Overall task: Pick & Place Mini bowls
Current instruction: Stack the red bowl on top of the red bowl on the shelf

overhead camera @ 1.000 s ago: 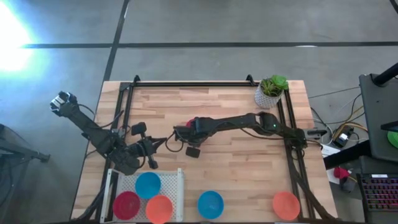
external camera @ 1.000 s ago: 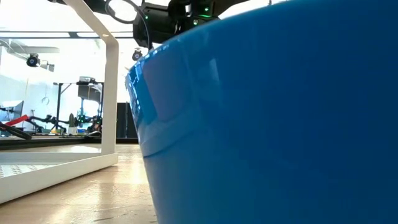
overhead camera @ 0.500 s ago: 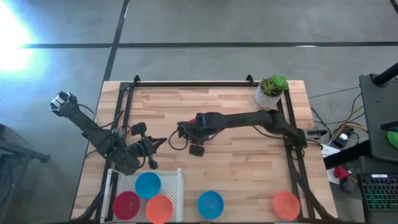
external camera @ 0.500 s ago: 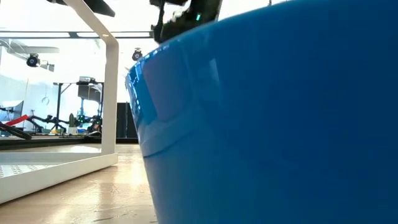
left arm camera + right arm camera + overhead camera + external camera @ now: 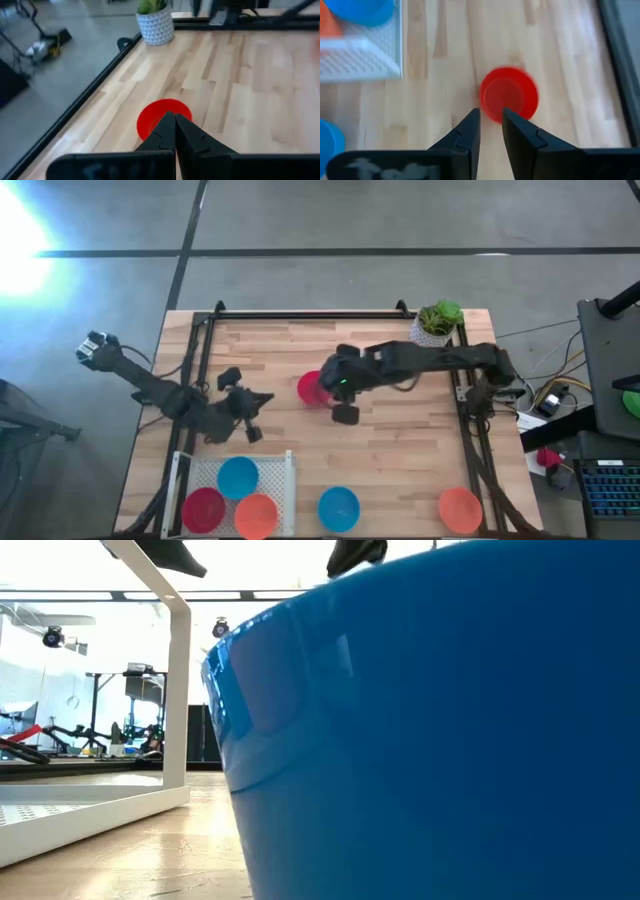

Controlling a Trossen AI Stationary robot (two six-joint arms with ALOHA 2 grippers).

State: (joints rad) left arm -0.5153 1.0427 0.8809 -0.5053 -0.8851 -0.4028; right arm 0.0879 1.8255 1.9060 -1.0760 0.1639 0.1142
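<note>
On the pale wooden tabletop point(image 5: 400, 450) the big change is the dark right arm: a second ago it reached further across toward the left arm, and it has since pulled back toward its own side. Its tool point(image 5: 328, 387) now hangs just beside a small round red plastic bowl point(image 5: 310, 388), which lay mostly hidden under that tool before and now sits plainly on the wood near the middle. In the right wrist view the tool's fingers point(image 5: 469, 131) stand a narrow gap apart with nothing between them, the bowl lying beyond their tips. So this bowl looks unheld, and probably still needs grasping before it can reach the white perforated rack point(image 5: 290, 470), which holds three bowls. The left tool point(image 5: 256, 401), fingers pressed together, has shifted only slightly and waits nearby.
</note>
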